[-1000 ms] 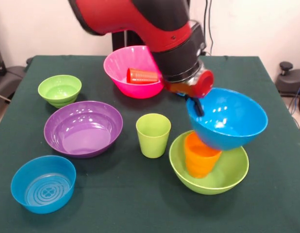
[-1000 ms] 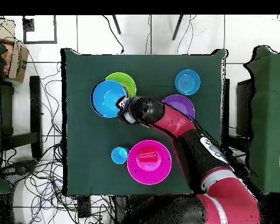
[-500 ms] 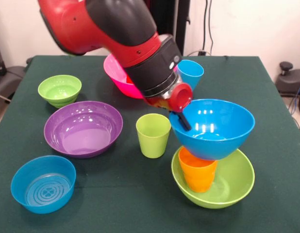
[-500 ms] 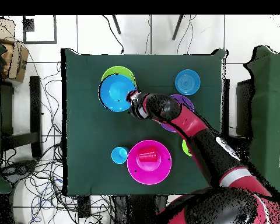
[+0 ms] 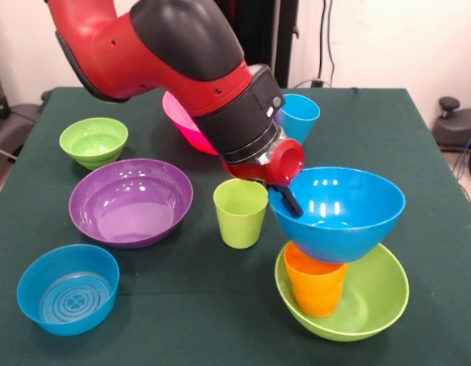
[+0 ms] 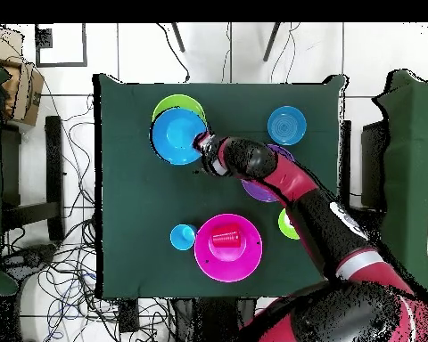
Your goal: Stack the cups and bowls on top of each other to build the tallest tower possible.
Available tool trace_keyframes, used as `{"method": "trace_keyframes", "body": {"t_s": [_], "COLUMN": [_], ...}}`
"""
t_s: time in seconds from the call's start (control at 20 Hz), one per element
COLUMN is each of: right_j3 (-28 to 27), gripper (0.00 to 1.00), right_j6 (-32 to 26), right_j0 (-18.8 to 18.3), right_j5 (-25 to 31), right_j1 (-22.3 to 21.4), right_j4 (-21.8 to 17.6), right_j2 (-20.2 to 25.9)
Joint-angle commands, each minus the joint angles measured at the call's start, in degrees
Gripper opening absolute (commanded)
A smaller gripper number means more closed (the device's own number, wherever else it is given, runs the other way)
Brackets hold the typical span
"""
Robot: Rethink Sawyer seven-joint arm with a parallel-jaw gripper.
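Gripping: the gripper is closed on the left rim of the large blue bowl; one dark finger shows against the bowl's inner wall.
Tower: right of centre in the front view; the large blue bowl is held upright against the orange cup, which stands inside the large lime green bowl.
Overhead: the blue bowl covers most of the green bowl, upper left of the table.
Lime green cup: upright, centre frame, just left of the tower.
Light blue cup: upright, behind the arm's wrist.
Pink bowl: lower centre overhead, with the red cup lying inside it.
Purple bowl: left of centre.
Small lime green bowl: upper left.
Small blue bowl: lower left, ringed base showing.
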Motion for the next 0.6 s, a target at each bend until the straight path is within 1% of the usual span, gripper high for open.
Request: {"method": "trace_keyframes", "body": {"t_s": [0.05, 0.1, 0.3, 0.4, 0.45, 0.5, 0.6], "right_j3": [-4.3, -4.12, -4.01, -4.5, -4.33, -4.22, -4.55], "gripper": [0.0, 1.0, 1.0, 1.0, 1.0, 1.0, 1.0], "right_j6": [-5.79, -4.28, -2.33, -2.01, -1.09, 0.44, 1.46], "right_j0": [3.75, 4.0, 5.29, 6.28, 6.46, 6.88, 7.41], "right_j5": [-3.81, -4.44, -4.62, -3.52, -4.08, -3.85, -2.88], "right_j1": [6.08, 5.87, 4.91, 4.14, 3.93, 3.43, 2.83], "right_j4": [-8.25, -8.55, -8.69, -9.19, -9.04, -8.29, -7.78], "right_j2": [-2.6, -2.79, -3.86, -4.59, -4.73, -5.05, -5.59]}}
